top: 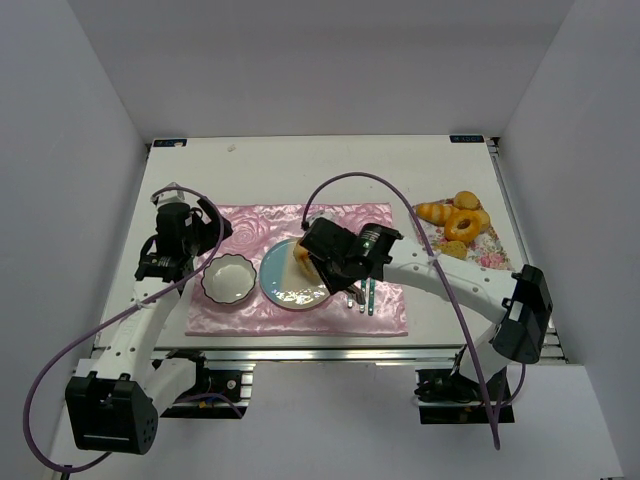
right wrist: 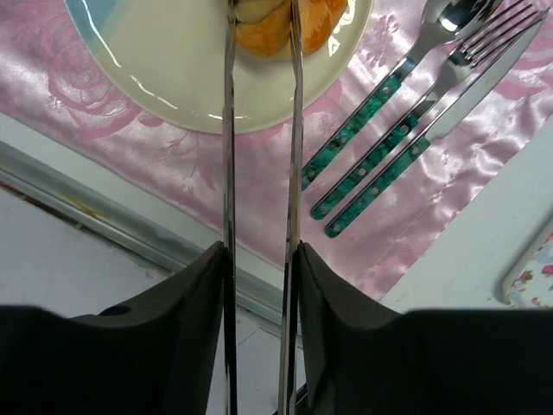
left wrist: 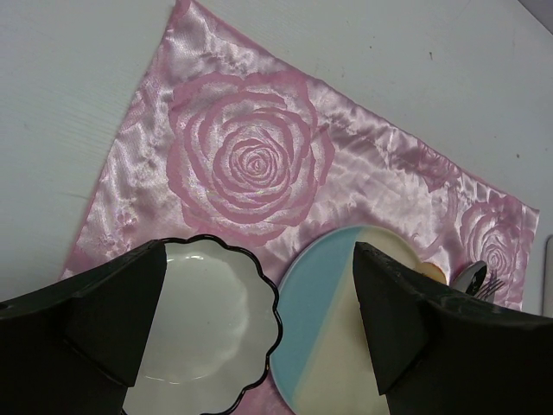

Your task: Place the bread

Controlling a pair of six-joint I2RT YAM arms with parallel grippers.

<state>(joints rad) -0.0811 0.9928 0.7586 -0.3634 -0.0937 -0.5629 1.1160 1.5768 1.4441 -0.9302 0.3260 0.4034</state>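
Squeezes metal tongs [right wrist: 228, 130] between the right fingers [right wrist: 186, 298], the right gripper [right wrist: 259, 259] clamped on both blades, with only a narrow gap between them. Pinches the bread [right wrist: 259, 22] at the tong tips, over the cream half of the plate [right wrist: 173, 86] and near its right rim; cannot tell whether touching the glaze or just above it. Under the plate, a pink cloth [right wrist: 52, 86]; just right of the plate on that cloth, green-handled cutlery [right wrist: 371, 156] laid side by side, apart from the rim. Beyond the cloth's edge, a corner of a floral tray [right wrist: 531, 272]. Seen from above: the same bread [top: 302, 262] at the plate's right side, half hidden under the right gripper [top: 335, 255]. Holds the left gripper [left wrist: 259, 259] spread wide, grasping nothing, its fingers [left wrist: 104, 320] poised above the cloth's back left corner, behind a scalloped white bowl [left wrist: 207, 328]. Bowl just left of the plate on the rose-patterned cloth, very close, touching or not impossible to tell. At the table's far right, well apart from the plate, more pastries [top: 455, 218] heaped on the tray [top: 490, 255].
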